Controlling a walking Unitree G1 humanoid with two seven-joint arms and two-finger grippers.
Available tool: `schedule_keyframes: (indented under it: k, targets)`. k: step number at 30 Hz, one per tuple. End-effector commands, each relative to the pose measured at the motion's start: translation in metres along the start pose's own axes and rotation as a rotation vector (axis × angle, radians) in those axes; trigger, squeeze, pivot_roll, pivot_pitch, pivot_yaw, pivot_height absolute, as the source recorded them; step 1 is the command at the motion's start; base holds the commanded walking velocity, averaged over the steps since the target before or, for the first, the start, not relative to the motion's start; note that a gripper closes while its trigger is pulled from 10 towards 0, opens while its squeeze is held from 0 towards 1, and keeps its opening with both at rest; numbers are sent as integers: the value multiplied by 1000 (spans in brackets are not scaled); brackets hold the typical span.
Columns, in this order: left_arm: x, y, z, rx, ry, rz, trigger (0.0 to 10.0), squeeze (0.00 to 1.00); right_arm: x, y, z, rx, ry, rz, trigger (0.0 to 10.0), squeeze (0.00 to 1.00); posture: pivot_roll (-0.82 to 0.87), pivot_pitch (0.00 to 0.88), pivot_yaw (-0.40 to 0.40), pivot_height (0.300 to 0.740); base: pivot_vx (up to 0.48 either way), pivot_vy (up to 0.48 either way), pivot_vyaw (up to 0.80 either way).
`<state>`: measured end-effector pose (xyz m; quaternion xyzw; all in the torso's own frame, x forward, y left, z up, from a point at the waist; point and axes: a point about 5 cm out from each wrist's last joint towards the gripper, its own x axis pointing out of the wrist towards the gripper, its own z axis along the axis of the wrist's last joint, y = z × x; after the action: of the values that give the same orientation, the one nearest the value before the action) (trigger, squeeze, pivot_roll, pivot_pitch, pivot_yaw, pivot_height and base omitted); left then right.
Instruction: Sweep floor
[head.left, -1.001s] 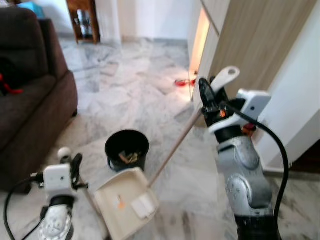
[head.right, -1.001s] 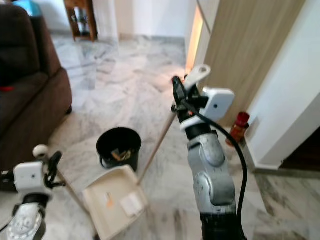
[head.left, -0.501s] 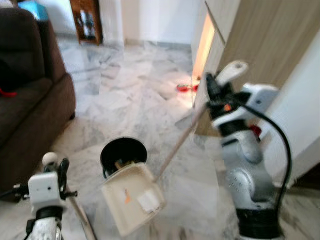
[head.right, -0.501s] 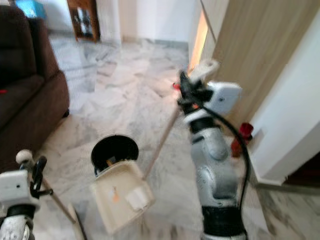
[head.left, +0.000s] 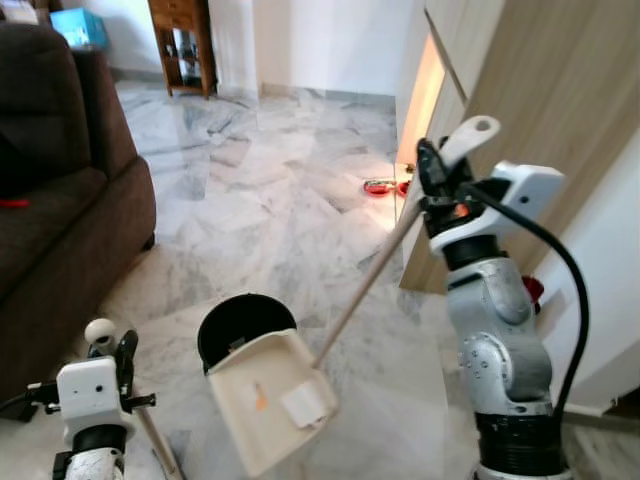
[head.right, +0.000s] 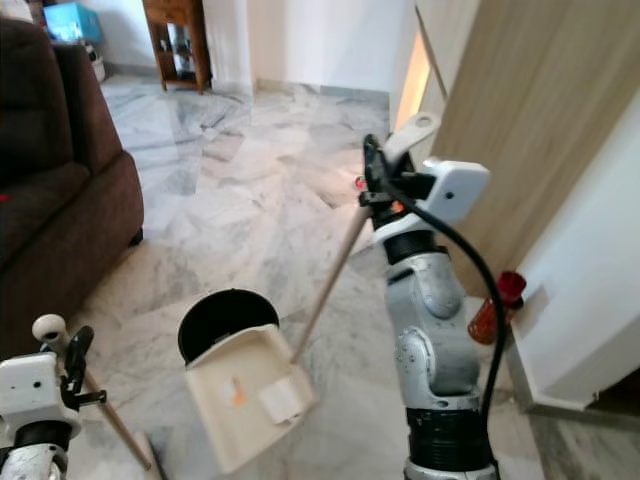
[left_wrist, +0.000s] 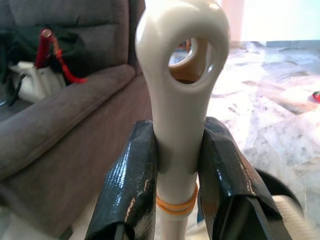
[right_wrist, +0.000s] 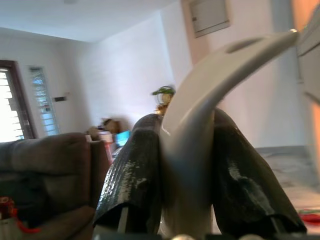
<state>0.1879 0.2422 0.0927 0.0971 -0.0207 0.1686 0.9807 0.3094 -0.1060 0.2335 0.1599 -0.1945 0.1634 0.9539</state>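
Our left gripper (left_wrist: 175, 165) clamps the broom handle (left_wrist: 179, 100), whose lower end is cut off from view. Our right gripper (right_wrist: 197, 165) clamps the dustpan handle (head.left: 372, 275); the dustpan (head.left: 268, 400) now overlaps the black bin (head.left: 243, 322), tilted about the same as a second ago.

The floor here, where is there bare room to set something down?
Open marble floor stretches between the brown sofa and the wooden panel. It is crowded near the black bin, where the right gripper holds the dustpan and the left gripper the broom handle.
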Motion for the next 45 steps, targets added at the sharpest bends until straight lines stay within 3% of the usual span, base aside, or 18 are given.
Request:
schedule_keyframes:
  k: [1, 7, 36, 45]
  targets:
    - [2, -2, 8, -1, -41, 1, 10000, 0, 2, -4, 15, 0, -62, -9, 10000, 0, 71, 0, -14, 740, 371, 0, 0]
    - [3, -4, 8, -8, -44, -1, 10000, 0, 1, -1, 16, -20, -66, 18, 10000, 0, 67, 0, -15, 740, 371, 0, 581]
    - [6, -6, 12, -17, -65, -6, 10000, 0, 3, 2, 16, 23, -67, 28, 10000, 0, 70, 0, -15, 740, 371, 0, 0]
    - [7, -9, 14, -31, -77, -17, 10000, 0, 1, 7, 15, 27, -60, 52, 10000, 0, 67, 0, -15, 740, 65, 0, 0]
